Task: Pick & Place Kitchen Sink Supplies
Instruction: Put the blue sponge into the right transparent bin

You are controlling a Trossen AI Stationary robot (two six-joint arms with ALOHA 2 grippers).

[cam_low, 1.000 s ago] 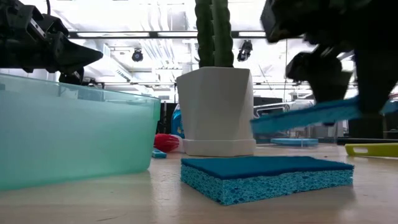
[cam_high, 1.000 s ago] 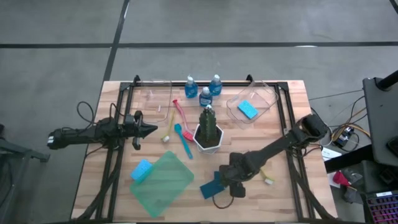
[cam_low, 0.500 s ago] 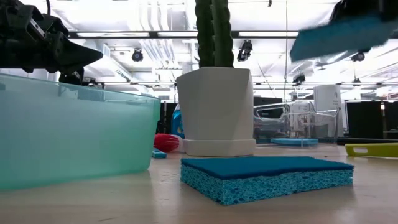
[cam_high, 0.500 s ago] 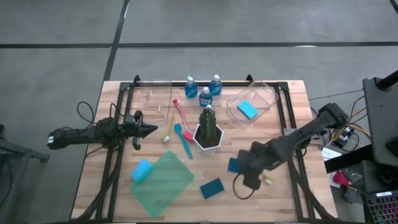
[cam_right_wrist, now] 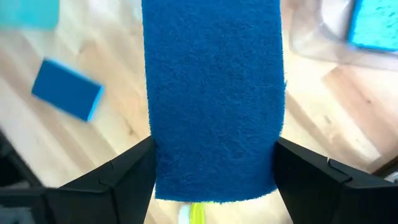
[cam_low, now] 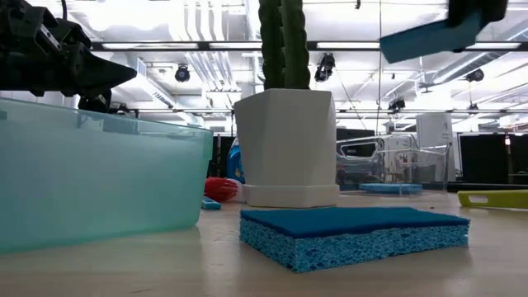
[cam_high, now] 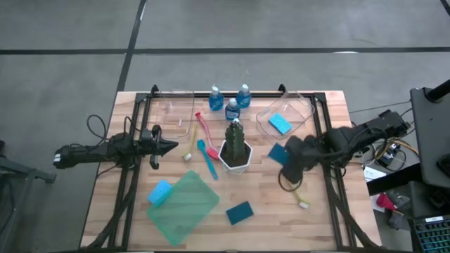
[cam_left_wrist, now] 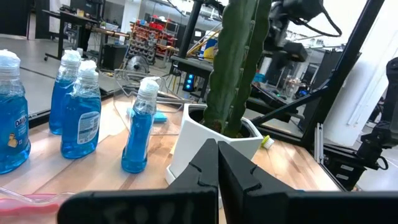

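My right gripper (cam_high: 287, 156) hangs high over the table's right half, between the cactus pot (cam_high: 235, 156) and the clear tub (cam_high: 304, 112), holding a dark teal sponge (cam_high: 277, 152). The low view shows that sponge (cam_low: 429, 37) well above the table. A second teal sponge (cam_high: 239, 212) lies flat near the front edge. Three blue bottles (cam_high: 232, 109) stand at the far edge. Red (cam_high: 206, 130), yellow (cam_high: 190, 144) and blue (cam_high: 207, 160) brushes lie left of the cactus, a lime one (cam_high: 299, 197) lies at the right. My left gripper (cam_high: 172, 146) waits shut at the left. My right gripper pinches the teal sponge between its two fingers (cam_right_wrist: 124, 177), which press on its two opposite side edges (cam_right_wrist: 163, 155). They come from above, slanting steeply down, and lie across the sponge. The sponge is lifted clear, broad face up, a little tilted.
A light-blue sponge (cam_high: 280, 124) lies in the clear tub at the far right. A second clear tub (cam_high: 176, 105) stands at the far left. A translucent green tub (cam_high: 184, 206) and another light-blue sponge (cam_high: 159, 191) lie at the near left. Dark frame rails (cam_high: 327, 161) run along both sides.
My right gripper has risen from the table's near edge and gone toward the far right, rolling as it went, with the teal sponge lifted clear. The second teal sponge that lay under it has stayed on the table.
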